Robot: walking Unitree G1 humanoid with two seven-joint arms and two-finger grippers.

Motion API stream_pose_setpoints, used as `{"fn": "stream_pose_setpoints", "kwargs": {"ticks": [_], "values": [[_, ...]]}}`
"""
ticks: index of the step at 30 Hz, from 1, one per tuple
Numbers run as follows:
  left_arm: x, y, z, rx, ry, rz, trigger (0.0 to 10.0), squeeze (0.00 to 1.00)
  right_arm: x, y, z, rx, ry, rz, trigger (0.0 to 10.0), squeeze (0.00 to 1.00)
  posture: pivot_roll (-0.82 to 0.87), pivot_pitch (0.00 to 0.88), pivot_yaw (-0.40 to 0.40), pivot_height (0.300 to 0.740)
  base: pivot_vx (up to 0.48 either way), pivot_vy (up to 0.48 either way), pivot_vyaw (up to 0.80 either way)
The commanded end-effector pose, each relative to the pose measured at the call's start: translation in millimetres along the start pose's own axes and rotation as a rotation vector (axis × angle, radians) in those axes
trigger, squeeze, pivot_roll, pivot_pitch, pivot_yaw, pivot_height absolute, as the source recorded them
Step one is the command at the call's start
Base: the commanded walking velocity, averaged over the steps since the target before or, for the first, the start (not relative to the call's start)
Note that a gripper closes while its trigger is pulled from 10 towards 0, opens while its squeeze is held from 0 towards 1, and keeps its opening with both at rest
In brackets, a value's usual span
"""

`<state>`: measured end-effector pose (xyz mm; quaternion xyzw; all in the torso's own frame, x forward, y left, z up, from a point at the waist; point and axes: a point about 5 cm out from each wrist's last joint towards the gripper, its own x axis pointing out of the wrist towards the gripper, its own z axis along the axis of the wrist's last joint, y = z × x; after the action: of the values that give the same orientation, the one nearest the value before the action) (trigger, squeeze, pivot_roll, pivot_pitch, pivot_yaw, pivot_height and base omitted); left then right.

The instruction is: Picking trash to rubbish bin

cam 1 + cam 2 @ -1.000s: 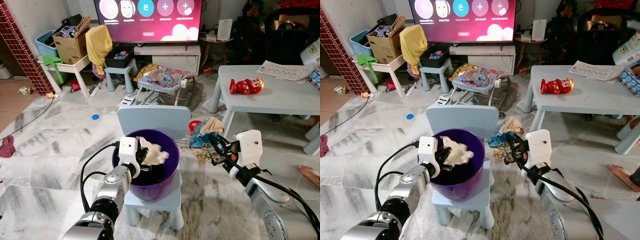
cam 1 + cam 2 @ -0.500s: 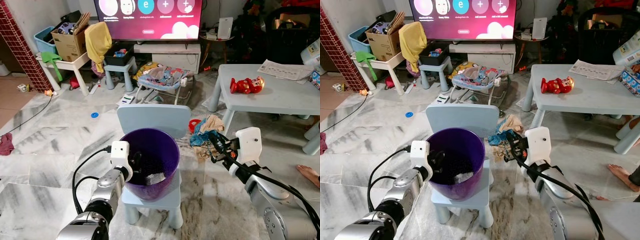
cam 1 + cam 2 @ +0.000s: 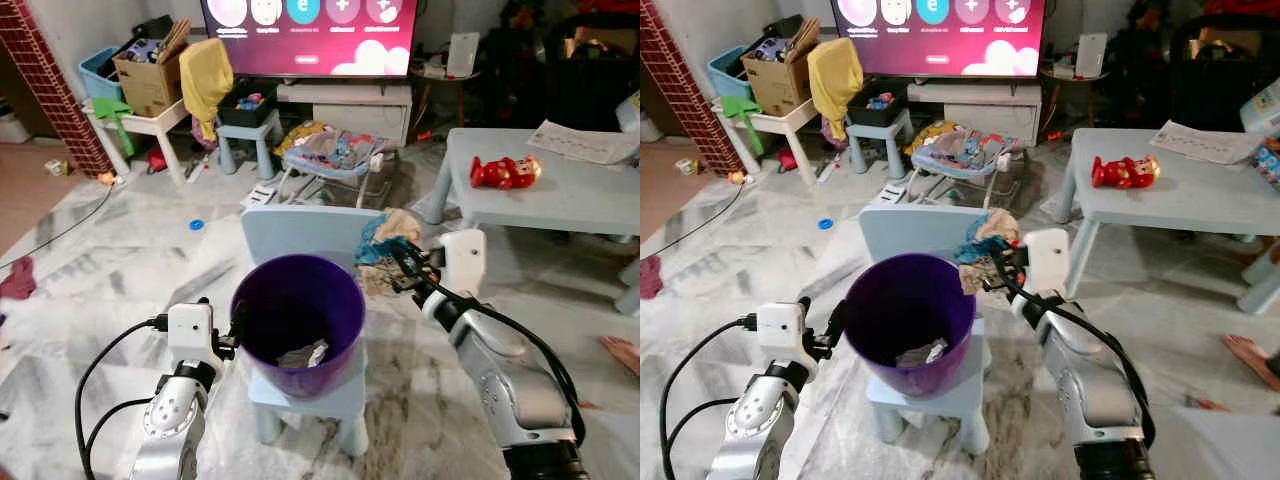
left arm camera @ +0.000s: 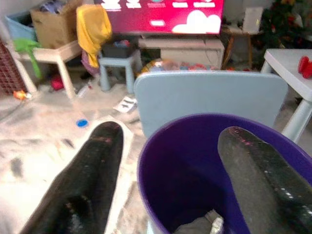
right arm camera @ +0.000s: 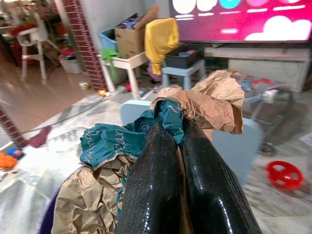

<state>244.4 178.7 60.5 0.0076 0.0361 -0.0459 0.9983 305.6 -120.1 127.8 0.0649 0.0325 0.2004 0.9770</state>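
You have one purple bin [image 3: 298, 325] on one blue chair [image 3: 312, 232], one crumpled paper wad [image 5: 195, 105], two claws, and one red toy [image 3: 505, 172] on one bench [image 3: 570, 195].

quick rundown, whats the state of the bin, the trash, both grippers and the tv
purple bin: upright on the small blue chair, open-topped, crumpled trash at its bottom
left gripper: open, empty, just outside the bin's rim
right gripper: shut on the brown and teal paper wad, beside the bin's rim
tv: on, pink screen
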Motion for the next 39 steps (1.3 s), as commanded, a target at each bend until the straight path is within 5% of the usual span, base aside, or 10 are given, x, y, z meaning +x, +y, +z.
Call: {"fn": "stream_pose_setpoints", "kwargs": {"ticks": [1,13,14,15,16,19,21,25,39], "values": [[-10.3,4.1,5,0.036,-0.011,0.01,10.0,1.0,7.1,2.3,-2,-0.009,0.004,0.017,0.0,0.0,0.1,0.0,0.022,0.74,0.0,0.0,0.0],[-57.4,7.7,6,0.082,0.119,0.017,10.0,1.0,47.6,36.7,-40,-0.034,0.139,0.167,0.0,0.0,0.17,0.0,0.026,0.74,0.0,0.0,0.0],[-59.3,8.2,4,0.081,0.131,0.017,10.0,0.62,49.2,40.7,-43,-0.042,0.149,0.179,0.0,0.0,0.17,0.0,0.026,0.74,0.0,0.0,0.0],[-60.5,8.6,3,0.078,0.139,0.013,10.0,0.05,50.3,45.1,-46,-0.043,0.161,0.19,0.0,0.0,0.17,0.0,0.026,0.74,0.0,0.0,0.0],[-61.4,8.9,2,0.076,0.145,0.012,10.0,0.0,51.1,49.1,-49,-0.048,0.171,0.202,0.0,0.0,0.17,0.0,0.027,0.74,0.0,0.0,0.0],[-62.1,8.8,3,0.073,0.153,0.012,10.0,0.0,51.2,59.2,-58,-0.058,0.198,0.24,0.0,0.0,0.18,0.0,0.027,0.74,0.0,0.0,0.0],[-62.4,8.2,1,0.073,0.17,0.015,10.0,0.0,45.2,79.3,-80,-0.111,0.276,0.339,0.0,0.0,0.19,0.0,0.026,0.74,0.0,0.0,0.0],[-62.2,7.7,-4,0.07,0.18,0.013,10.0,0.0,39.4,87.1,-92,-0.141,0.315,0.383,0.0,0.0,0.19,0.0,0.025,0.74,0.0,0.0,0.0],[-55.3,21.0,-29,0.059,0.227,0.015,10.0,0.0,45.2,82.2,-87,-0.175,0.269,0.354,0.0,0.0,0.18,0.0,0.024,0.74,0.0,0.0,0.0]]}}
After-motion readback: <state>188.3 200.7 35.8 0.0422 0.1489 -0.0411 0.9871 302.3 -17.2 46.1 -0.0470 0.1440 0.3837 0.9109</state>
